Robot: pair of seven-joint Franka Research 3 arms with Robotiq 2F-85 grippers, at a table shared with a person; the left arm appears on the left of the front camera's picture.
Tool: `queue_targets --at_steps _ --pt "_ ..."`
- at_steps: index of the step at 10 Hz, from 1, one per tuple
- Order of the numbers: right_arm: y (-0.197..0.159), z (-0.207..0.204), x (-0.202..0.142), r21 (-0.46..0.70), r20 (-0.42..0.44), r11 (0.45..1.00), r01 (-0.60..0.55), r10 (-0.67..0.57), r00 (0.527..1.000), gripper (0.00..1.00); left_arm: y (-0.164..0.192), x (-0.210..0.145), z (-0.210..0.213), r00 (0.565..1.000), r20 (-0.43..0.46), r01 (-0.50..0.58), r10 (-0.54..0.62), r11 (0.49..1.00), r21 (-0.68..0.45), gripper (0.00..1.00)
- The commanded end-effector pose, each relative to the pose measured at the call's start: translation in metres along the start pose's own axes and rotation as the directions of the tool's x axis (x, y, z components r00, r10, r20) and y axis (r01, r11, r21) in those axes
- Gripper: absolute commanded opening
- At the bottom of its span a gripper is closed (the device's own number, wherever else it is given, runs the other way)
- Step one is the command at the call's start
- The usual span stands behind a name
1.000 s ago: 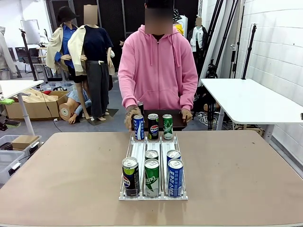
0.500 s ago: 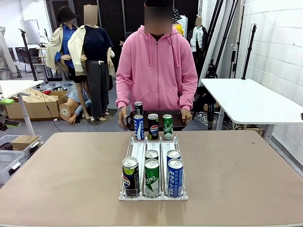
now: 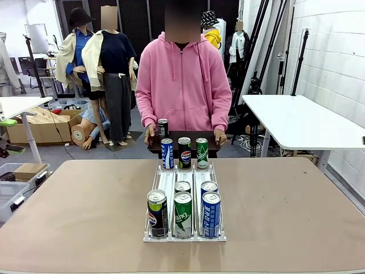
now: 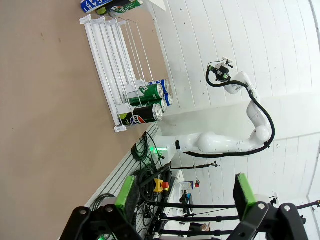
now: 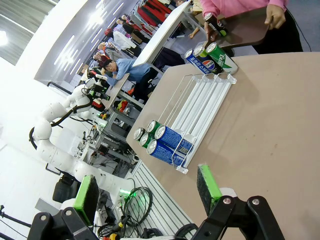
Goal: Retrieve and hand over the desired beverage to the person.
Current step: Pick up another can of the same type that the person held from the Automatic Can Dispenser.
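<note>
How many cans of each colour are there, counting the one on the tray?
Blue cans: 3
Green cans: 3
Black Pepsi cans: 2
Dark can on the tray held by the person: 1
Total: 9 cans

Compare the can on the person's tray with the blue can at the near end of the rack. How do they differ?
The tray can is dark; the blue can is blue with white print. The tray can stands alone on the brown tray that the person holds; the blue can stands in the white rack on the table, beside other cans. Both are slim and upright.
</note>
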State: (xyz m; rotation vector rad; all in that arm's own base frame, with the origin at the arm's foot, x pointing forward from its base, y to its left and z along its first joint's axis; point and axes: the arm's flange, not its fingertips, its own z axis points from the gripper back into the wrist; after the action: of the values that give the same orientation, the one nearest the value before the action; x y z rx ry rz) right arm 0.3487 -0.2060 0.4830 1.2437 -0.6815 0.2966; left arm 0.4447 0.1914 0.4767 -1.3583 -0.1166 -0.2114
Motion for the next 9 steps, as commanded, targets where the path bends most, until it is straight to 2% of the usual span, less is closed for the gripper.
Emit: queue_targets --at_steps 1,5,9 --pt "0.001 -0.002 -0.001 0.017 0.016 1.0 -0.012 0.011 1.0 1.0 -0.002 -0.004 -0.003 1.0 0.011 0.001 -0.002 1.0 0.015 1.0" --pt "0.0 0.0 0.0 0.0 0.0 1.0 0.0 0.0 1.0 1.0 -0.002 -0.004 -0.003 1.0 0.011 0.001 -0.002 1.0 0.015 1.0" --pt "0.021 -0.034 0.008 -0.009 -0.111 1.0 -0.002 0.001 0.994 1.0 -0.002 -0.004 -0.003 1.0 0.011 0.001 -0.002 1.0 0.015 1.0"
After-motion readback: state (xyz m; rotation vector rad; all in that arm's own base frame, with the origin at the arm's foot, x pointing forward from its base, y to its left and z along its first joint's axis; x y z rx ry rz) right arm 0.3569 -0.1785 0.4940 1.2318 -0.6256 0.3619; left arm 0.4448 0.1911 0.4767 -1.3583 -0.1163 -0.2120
